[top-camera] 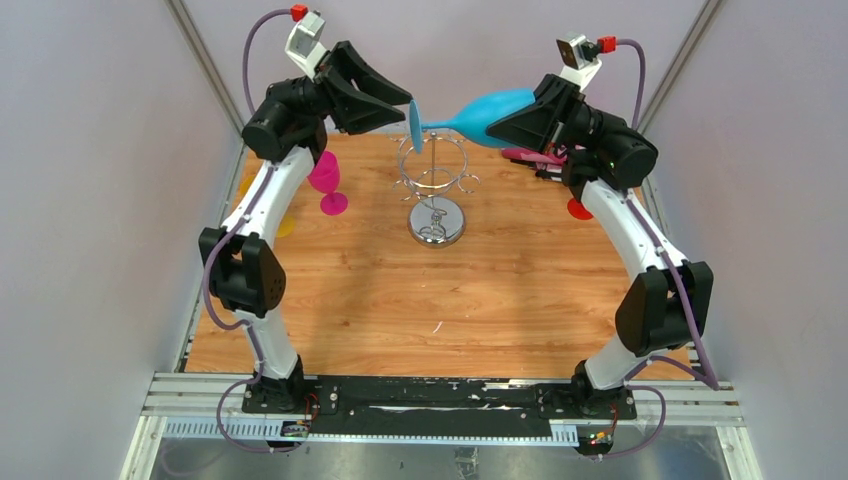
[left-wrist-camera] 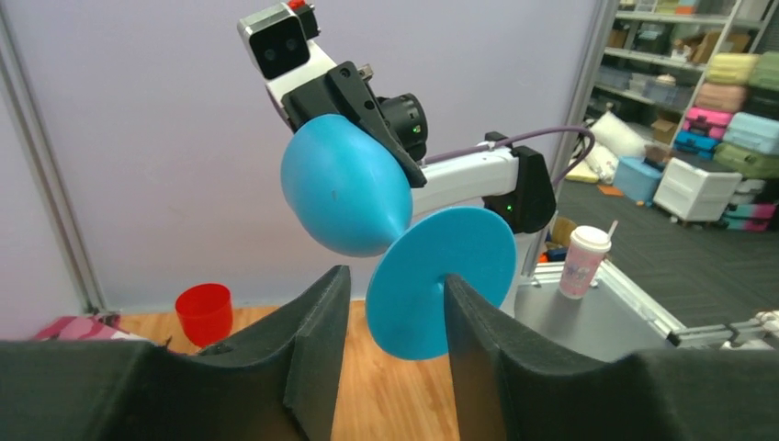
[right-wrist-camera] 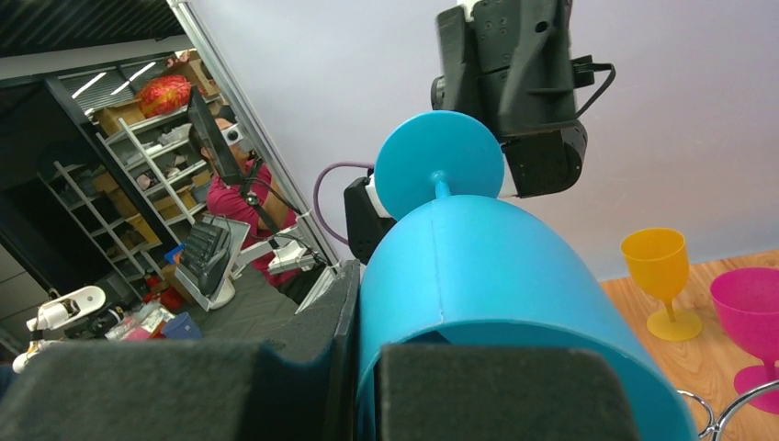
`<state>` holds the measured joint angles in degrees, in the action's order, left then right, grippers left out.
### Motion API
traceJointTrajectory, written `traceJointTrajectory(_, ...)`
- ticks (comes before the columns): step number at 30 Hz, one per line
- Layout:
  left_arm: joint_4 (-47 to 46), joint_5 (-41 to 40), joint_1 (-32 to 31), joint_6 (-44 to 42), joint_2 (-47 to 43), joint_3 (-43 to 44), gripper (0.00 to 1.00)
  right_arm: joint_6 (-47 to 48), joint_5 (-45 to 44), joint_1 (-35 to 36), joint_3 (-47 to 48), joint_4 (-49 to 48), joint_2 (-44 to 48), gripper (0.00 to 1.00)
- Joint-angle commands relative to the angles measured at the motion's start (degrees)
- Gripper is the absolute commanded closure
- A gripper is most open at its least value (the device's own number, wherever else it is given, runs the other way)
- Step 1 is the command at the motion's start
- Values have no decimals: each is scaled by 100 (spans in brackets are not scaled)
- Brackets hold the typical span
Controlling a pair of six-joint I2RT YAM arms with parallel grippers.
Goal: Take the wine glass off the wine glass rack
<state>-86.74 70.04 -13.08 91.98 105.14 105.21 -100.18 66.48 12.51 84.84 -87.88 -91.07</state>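
The blue wine glass (top-camera: 490, 112) lies sideways in the air above the chrome wine glass rack (top-camera: 437, 180), clear of its arms. My right gripper (top-camera: 522, 122) is shut on the bowl's rim (right-wrist-camera: 496, 276), one finger inside and one outside. The glass's round foot (top-camera: 415, 125) points left. My left gripper (top-camera: 400, 100) is open, and the foot (left-wrist-camera: 441, 280) stands just ahead of the gap between its fingers (left-wrist-camera: 312, 322). In the right wrist view a bit of rack wire (right-wrist-camera: 726, 409) shows at the bottom right.
A pink glass (top-camera: 325, 175) and a yellow glass (top-camera: 285, 222) stand on the wooden table left of the rack, partly behind the left arm. A red cup (top-camera: 578, 208) stands at the right by the right arm. Walls close in on both sides.
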Motion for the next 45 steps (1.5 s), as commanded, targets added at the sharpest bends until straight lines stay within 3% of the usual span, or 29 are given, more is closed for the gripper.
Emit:
traceJointTrajectory(1, -329, -69, 164, 106, 237, 284, 63, 113, 30, -2, -105, -362, 213, 100)
traceJointTrajectory(5, -189, -193, 263, 424, 483, 681, 100, 240, 113, -8, -195, -245, 366, 100)
traceJointTrajectory(9, 757, -308, 280, -213, 328, 470, 100, 779, 257, -23, -408, 298, 641, 100)
traceJointTrajectory(13, 2672, -541, 280, -1814, -275, -118, 100, 1953, 377, -77, -688, 1643, 1154, 100)
traceJointTrajectory(16, 4889, -1042, 280, -3639, -887, -410, 100, 3440, 370, -95, -721, 3473, 1699, 100)
traceJointTrajectory(17, 5404, -1237, 280, -4154, -1054, -456, 100, 4062, 313, -104, -688, 4479, 1888, 100)
traceJointTrajectory(19, 6300, -1629, 280, -4639, -1305, -449, 100, 5247, 95, -100, -550, 5977, 2353, 100)
traceJointTrajectory(22, 8657, -2767, 267, -5657, -1562, -33, 100, 6703, -394, -100, -261, 7729, 2813, 100)
traceJointTrajectory(24, 10342, -3879, 148, -6510, -1542, 562, 100, 7072, -617, -99, -216, 8248, 3068, 100)
traceJointTrajectory(26, 11421, -5069, -23, -6999, -1445, 1090, 100, 7308, -784, -101, -167, 8606, 3265, 100)
traceJointTrajectory(28, 12205, -5723, -155, -7199, -1315, 1576, 100, 7574, -1003, -100, -79, 9121, 3388, 100)
traceJointTrajectory(38, 13810, -9670, -1241, -7944, -1494, 1661, 100, 8712, -2626, -102, 622, 11225, 3387, 100)
traceJointTrajectory(45, 13803, -10082, -1560, -7855, -2127, 429, 100, 9250, -4394, -103, 1178, 12355, 2915, 100)
